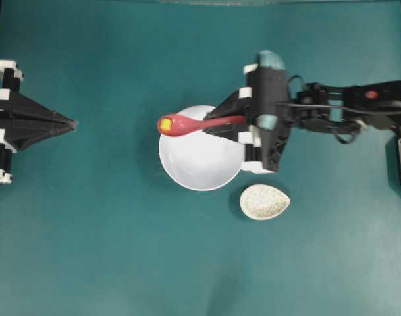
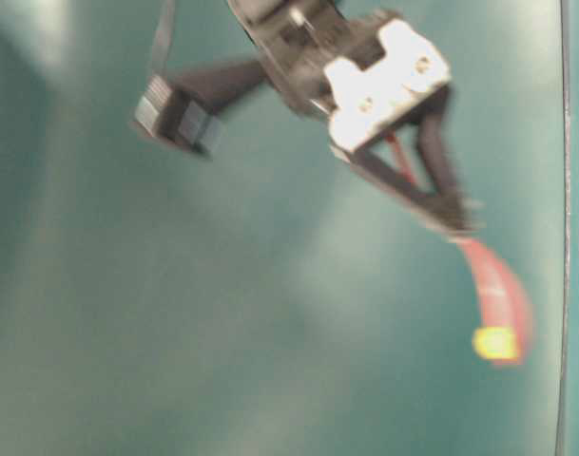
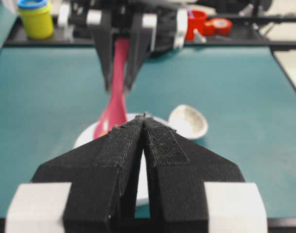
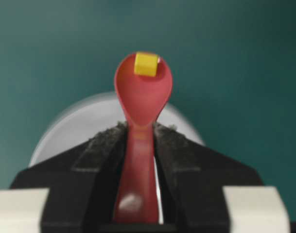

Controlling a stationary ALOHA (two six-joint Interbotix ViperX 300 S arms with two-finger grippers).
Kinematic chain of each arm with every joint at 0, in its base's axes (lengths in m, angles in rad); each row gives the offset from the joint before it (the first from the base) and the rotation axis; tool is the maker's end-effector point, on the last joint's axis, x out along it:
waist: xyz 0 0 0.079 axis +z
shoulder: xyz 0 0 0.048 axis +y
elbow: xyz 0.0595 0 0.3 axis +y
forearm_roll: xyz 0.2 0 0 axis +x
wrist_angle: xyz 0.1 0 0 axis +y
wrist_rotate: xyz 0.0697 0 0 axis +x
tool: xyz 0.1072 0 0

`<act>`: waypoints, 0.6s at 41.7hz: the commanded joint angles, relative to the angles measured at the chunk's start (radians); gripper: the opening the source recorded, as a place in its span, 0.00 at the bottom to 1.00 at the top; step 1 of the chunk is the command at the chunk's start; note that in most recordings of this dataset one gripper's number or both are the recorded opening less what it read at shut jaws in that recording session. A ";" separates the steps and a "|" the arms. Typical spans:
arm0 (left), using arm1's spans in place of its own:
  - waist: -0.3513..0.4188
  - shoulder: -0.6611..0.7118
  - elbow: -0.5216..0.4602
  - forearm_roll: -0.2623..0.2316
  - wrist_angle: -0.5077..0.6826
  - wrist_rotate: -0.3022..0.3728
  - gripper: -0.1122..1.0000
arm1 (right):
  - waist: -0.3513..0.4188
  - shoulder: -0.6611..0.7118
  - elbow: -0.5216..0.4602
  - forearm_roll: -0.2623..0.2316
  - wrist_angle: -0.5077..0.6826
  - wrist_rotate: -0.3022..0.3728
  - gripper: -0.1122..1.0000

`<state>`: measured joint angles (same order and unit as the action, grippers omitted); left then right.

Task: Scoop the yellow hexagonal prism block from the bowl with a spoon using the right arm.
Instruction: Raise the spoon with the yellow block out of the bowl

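Now your right claw (image 4: 140, 133) pinches the glossy spoon (image 4: 142, 97) by its handle — keep it level, since the light yellow hexagonal prism block (image 4: 146, 63) sits loose near the tip.

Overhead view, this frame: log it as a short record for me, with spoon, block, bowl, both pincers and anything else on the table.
spoon: red-pink, held by its handle, scoop over the bowl's upper-left rim
yellow block: sitting in the scoop
bowl: white, nothing visible inside
right pincer: shut on the spoon
left pincer: shut, holding nothing, at the left edge, away from the bowl
spoon rest: speckled oval, lower right of the bowl
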<state>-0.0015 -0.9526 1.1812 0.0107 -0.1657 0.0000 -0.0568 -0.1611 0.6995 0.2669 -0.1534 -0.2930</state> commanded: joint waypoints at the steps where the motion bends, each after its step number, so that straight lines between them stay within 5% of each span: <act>1: 0.000 0.005 -0.025 0.003 -0.005 -0.002 0.10 | 0.014 -0.077 0.038 -0.012 -0.123 -0.002 0.32; 7: -0.002 0.003 -0.023 0.003 -0.003 -0.002 0.10 | 0.028 -0.158 0.114 -0.018 -0.236 0.002 0.32; 25: 0.000 0.003 -0.025 0.003 -0.003 -0.002 0.10 | 0.028 -0.209 0.147 -0.015 -0.238 0.011 0.32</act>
<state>-0.0015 -0.9541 1.1827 0.0123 -0.1641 0.0000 -0.0322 -0.3513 0.8606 0.2500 -0.3835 -0.2853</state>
